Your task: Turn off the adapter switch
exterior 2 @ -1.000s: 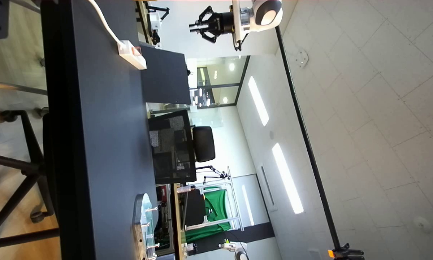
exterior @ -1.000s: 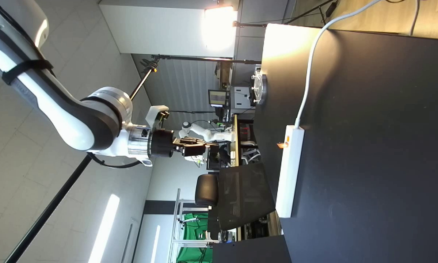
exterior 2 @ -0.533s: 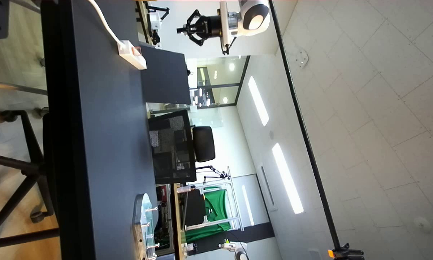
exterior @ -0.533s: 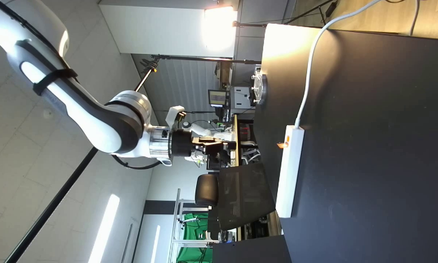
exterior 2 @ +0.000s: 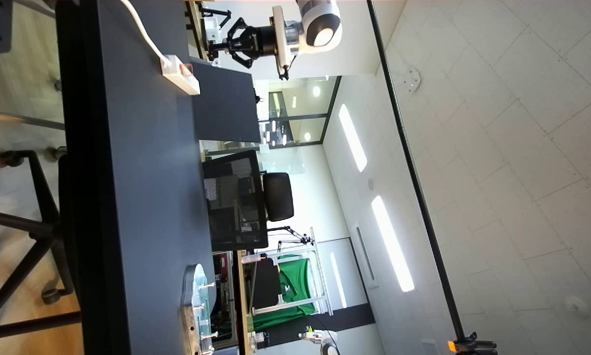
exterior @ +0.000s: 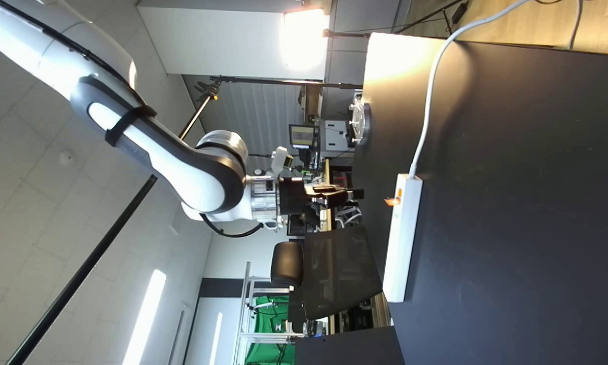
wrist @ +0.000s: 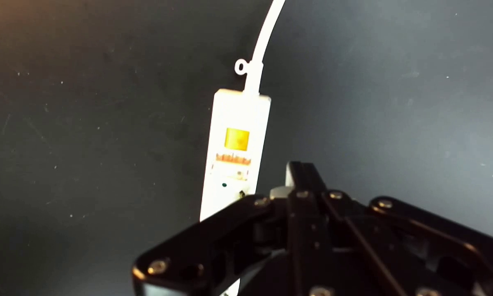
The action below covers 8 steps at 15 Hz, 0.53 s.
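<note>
The adapter is a long white power strip [exterior: 403, 243] lying on the black table; it also shows in an exterior view [exterior 2: 179, 79] and in the wrist view [wrist: 240, 113]. Its white cable [wrist: 267, 35] leaves one end. A yellow-orange switch [wrist: 237, 139] sits near the cable end. An orange tab [exterior: 392, 202] stands up from the strip's top in an exterior view. My gripper [exterior: 357, 194] is above the table, apart from the strip. Its fingertips [wrist: 306, 172] are together with nothing between them, appearing right of the strip in the wrist view. The gripper's linkage hides the strip's lower part.
Both exterior views lie on their side. The black table [exterior 2: 152, 172] bears a round plate with pegs [exterior 2: 196, 310], far from the strip. A mesh chair [exterior 2: 236, 202] stands beyond the table edge. A dark panel [exterior 2: 226, 103] stands behind the strip.
The arm has come down toward the table and the strip. The fingers, slightly apart a second ago, have closed together. The strip has not moved.
</note>
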### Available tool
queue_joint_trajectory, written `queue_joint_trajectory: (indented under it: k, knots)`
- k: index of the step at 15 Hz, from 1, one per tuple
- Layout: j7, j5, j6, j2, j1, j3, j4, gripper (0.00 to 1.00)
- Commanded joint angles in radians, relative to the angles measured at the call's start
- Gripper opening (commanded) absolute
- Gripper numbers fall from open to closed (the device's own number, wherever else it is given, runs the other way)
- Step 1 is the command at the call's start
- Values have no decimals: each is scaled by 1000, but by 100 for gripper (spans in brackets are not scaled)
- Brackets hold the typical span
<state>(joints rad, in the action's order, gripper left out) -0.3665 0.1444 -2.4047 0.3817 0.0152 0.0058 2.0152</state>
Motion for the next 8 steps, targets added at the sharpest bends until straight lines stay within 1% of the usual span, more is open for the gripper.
queue_joint_trajectory:
  k: [1, 8]
  knots:
    - [67, 37, 24, 53, -3, -12, -30, 0]
    - [122, 62, -28, 145, -11, -46, -62, 0]
